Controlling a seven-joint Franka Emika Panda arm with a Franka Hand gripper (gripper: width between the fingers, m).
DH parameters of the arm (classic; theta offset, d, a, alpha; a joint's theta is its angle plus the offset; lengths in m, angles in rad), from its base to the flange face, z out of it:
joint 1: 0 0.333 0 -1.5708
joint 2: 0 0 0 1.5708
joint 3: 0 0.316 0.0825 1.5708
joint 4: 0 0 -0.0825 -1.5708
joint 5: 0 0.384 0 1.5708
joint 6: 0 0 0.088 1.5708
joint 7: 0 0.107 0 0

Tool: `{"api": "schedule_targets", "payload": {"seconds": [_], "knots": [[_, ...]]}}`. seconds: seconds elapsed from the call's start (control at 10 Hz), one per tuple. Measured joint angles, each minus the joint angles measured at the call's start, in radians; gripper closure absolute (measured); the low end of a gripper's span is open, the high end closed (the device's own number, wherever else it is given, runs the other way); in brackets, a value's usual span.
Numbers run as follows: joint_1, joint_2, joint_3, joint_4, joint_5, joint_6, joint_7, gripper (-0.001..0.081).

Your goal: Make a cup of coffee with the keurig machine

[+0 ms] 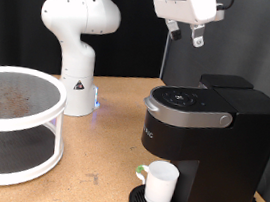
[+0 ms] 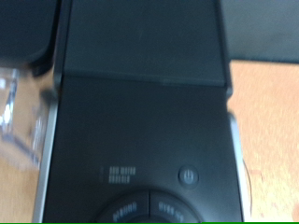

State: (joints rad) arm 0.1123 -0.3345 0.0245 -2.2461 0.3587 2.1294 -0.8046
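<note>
The black keurig machine [image 1: 205, 141] stands at the exterior view's right, its silver-grey lid handle [image 1: 188, 116] down and closed. The white cup [image 1: 160, 183] with a green-tinted handle sits on the round drip base under the brew head. My gripper [image 1: 186, 33] hangs high above the machine at the exterior view's top, holding nothing, with its fingers apart. The wrist view looks down on the machine's black top [image 2: 140, 112] with the power symbol [image 2: 188, 175] and the brew buttons [image 2: 140, 210]; no fingers show there.
A white two-tier round rack [image 1: 11, 124] with dark mesh shelves stands at the exterior view's left. The white robot arm base [image 1: 75, 83] rises behind it on the wooden table [image 1: 95, 166]. A dark wall lies behind.
</note>
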Motion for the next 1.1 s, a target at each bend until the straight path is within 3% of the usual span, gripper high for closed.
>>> {"api": "schedule_targets", "payload": {"seconds": [0.1,0.3,0.4,0.7,1.1], "knots": [[0.000,0.007,0.006,0.015,-0.062,-0.026,0.001,-0.0001],[0.000,0.067,0.002,0.102,-0.073,-0.157,0.004,-0.0001],[0.000,0.065,0.002,0.095,-0.073,-0.133,0.003,-0.0001],[0.000,0.068,0.020,0.065,-0.108,0.085,0.022,-0.0001],[0.000,0.105,0.023,0.137,-0.141,0.061,0.040,-0.0001]]}}
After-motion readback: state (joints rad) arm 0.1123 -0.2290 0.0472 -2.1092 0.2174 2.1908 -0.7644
